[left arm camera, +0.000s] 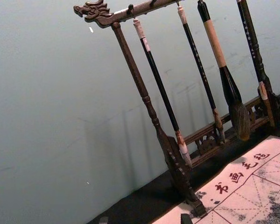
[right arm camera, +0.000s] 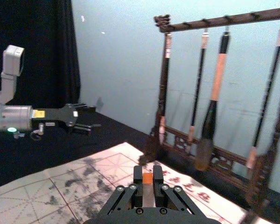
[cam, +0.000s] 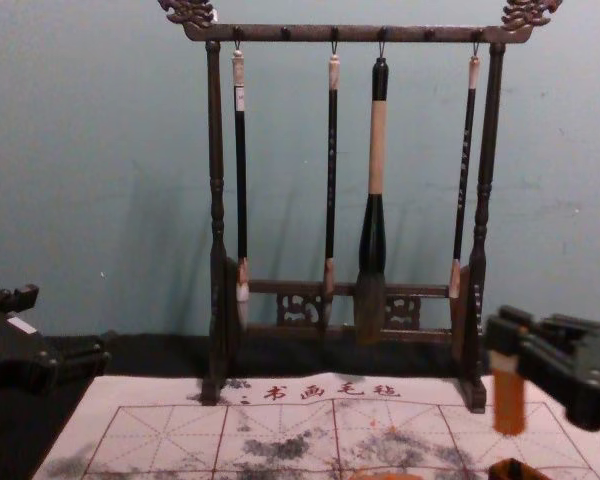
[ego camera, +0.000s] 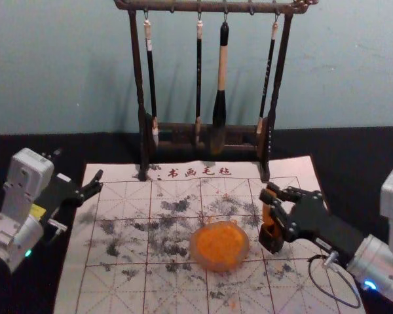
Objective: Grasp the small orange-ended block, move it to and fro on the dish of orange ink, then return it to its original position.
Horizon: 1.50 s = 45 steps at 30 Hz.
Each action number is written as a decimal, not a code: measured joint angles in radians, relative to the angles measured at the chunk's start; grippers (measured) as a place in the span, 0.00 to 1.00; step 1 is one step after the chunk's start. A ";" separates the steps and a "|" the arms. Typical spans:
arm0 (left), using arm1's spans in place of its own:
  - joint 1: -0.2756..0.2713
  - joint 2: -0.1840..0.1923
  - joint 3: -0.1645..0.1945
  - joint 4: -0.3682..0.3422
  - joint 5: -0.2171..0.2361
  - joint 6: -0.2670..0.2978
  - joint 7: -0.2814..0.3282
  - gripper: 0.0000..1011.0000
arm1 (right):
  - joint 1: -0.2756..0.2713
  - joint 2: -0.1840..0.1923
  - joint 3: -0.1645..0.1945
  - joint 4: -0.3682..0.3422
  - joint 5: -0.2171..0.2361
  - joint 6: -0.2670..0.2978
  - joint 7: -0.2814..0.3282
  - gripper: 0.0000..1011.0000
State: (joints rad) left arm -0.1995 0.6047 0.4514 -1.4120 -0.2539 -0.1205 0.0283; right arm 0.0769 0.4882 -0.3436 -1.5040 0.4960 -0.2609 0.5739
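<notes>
My right gripper (ego camera: 271, 196) is shut on the small block (ego camera: 267, 212), over the right part of the mat. In the right wrist view, the block (right arm camera: 148, 189) stands upright between the tips of the right gripper (right arm camera: 148, 179), its near top orange. The chest view shows the block's orange lower end (cam: 509, 405) hanging just above a dark holder (cam: 517, 470) with orange inside. The dish of orange ink (ego camera: 219, 245) lies left of that holder (ego camera: 270, 237). My left gripper (ego camera: 78, 167) stays idle and open at the left; its tips flank the bottom edge of its wrist view (left arm camera: 145, 220).
A dark wooden rack (ego camera: 144, 118) with several hanging brushes, including a thick one (ego camera: 220, 98), stands at the back edge of the mat. The ink-spotted white mat (ego camera: 118, 288) lies on the black table (ego camera: 367, 150).
</notes>
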 joint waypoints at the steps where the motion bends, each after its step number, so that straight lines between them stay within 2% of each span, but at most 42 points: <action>1: 0.000 0.000 0.000 0.000 0.000 0.000 0.000 0.99 | -0.008 0.003 0.006 -0.005 0.000 -0.001 -0.004 0.09; 6: 0.000 0.000 0.000 0.000 0.000 0.000 0.000 0.99 | -0.046 0.015 0.041 -0.024 0.003 -0.004 -0.019 0.09; 14: 0.000 0.000 0.000 0.000 0.000 0.000 0.000 0.99 | -0.067 0.014 0.062 -0.016 0.007 0.003 -0.019 0.09; 25: 0.000 0.000 0.000 0.000 0.000 0.000 0.000 0.99 | -0.046 -0.007 0.055 0.040 0.014 0.019 0.003 0.09; 45: 0.000 0.000 0.000 0.000 0.000 0.000 0.000 0.99 | 0.034 -0.052 0.027 0.161 -0.009 0.017 0.021 0.09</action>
State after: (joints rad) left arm -0.1995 0.6047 0.4514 -1.4120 -0.2539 -0.1205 0.0283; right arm 0.1105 0.4367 -0.3166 -1.3426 0.4874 -0.2441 0.5954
